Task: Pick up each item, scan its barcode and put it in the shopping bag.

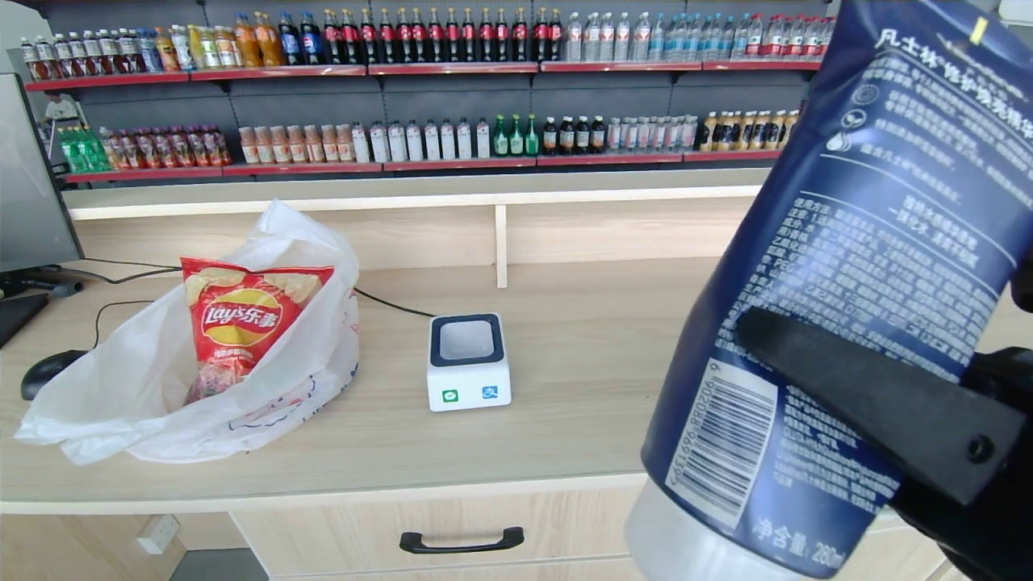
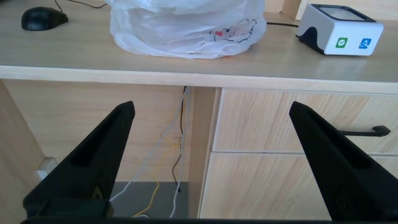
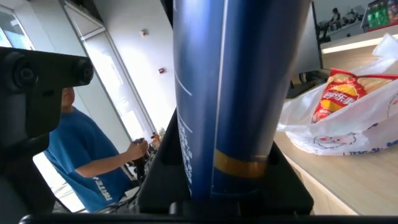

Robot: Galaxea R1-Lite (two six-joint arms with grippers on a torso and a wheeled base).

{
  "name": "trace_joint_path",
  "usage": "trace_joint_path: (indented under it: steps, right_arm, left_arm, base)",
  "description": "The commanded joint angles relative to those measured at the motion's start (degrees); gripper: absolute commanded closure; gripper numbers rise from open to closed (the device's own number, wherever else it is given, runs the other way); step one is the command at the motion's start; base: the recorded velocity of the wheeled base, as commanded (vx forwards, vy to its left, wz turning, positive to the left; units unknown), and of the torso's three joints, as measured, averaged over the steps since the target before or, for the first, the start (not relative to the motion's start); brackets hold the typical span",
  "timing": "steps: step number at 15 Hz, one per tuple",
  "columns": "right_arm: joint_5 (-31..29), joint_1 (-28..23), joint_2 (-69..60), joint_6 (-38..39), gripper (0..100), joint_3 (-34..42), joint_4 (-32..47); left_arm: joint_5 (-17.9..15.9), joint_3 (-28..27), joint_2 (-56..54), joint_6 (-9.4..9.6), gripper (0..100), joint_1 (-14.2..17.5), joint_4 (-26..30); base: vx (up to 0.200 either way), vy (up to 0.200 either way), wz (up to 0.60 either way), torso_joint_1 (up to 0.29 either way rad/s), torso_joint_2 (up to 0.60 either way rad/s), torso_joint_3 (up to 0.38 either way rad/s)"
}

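Observation:
A big dark-blue tube (image 1: 871, 242) hangs tilted, close to the head camera on the right, cap end down, with my right gripper (image 1: 912, 387) shut on it. Its barcode (image 1: 722, 440) faces the camera. The right wrist view shows the tube (image 3: 239, 93) clamped between that gripper's jaws (image 3: 230, 186). The white scanner box (image 1: 468, 361) sits mid-counter, window up. Left of it lies the white shopping bag (image 1: 137, 379), a red chips packet (image 1: 238, 319) standing in its mouth. My left gripper (image 2: 211, 112) is open and holds nothing, about level with the counter top in front of its edge, facing the bag (image 2: 186, 25) and scanner (image 2: 339, 28).
A black mouse (image 1: 48, 371) and a monitor (image 1: 28, 177) occupy the counter's far left, with cables running behind the bag. A raised wooden ledge (image 1: 500, 242) backs the counter, with shelves of bottles (image 1: 452, 40) beyond. A drawer handle (image 1: 462, 541) sits under the front edge.

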Motion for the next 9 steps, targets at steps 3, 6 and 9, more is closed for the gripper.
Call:
trace_joint_path:
  steps: [3, 6, 9]
  right_arm:
    - [-0.89, -0.90, 0.08, -7.23, 100, 0.69, 4.56]
    - [-3.79, -4.24, 1.40, -14.79, 100, -0.10, 7.81]
    - [-7.74, -6.35, 1.84, -22.43, 100, 2.97, 8.95]
  left_arm:
    - [0.00, 0.00, -0.02, 0.00, 0, 0.00, 0.01]
    - [0.00, 0.00, -0.02, 0.00, 0, 0.00, 0.01]
    - [0.00, 0.00, -0.02, 0.00, 0, 0.00, 0.01]
  base:
    - [0.000, 0.000, 0.00, 0.000, 0.00, 0.000]
    - [0.000, 0.000, 0.00, 0.000, 0.00, 0.000]
    - [0.000, 0.000, 0.00, 0.000, 0.00, 0.000]
